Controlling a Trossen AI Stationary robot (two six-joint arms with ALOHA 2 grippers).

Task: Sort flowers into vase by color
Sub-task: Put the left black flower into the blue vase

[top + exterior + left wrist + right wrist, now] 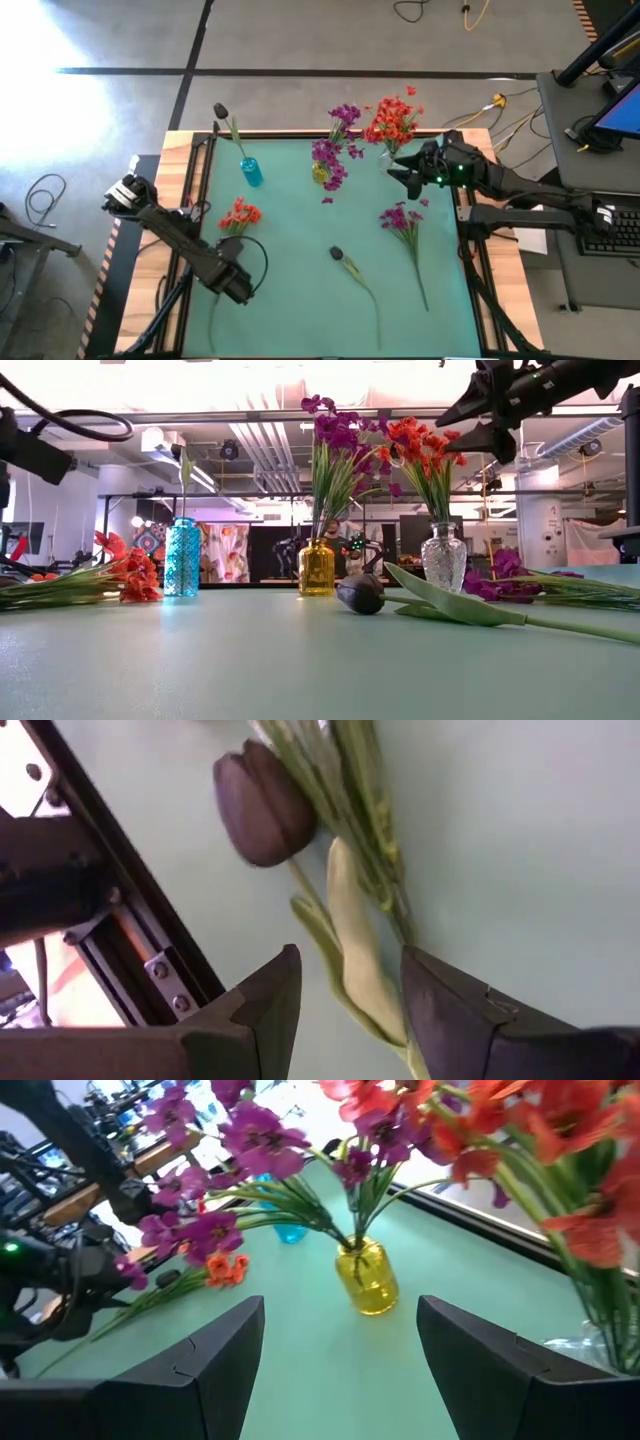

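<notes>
My left gripper is open near the table's left edge. In its wrist view its fingers stand on either side of a pale green leaf, beside a dark bud and thin stems. An orange-red flower lies by that arm. A second dark bud flower and a purple flower lie mid-table. The blue vase holds a dark bud stem, the yellow vase purple flowers, and the clear vase orange-red ones. My right gripper hovers open beside the clear vase.
The three vases stand in a row along the table's far edge. A black rail runs along the table's left edge close to my left gripper. Bare green mat lies between the loose flowers near the front edge.
</notes>
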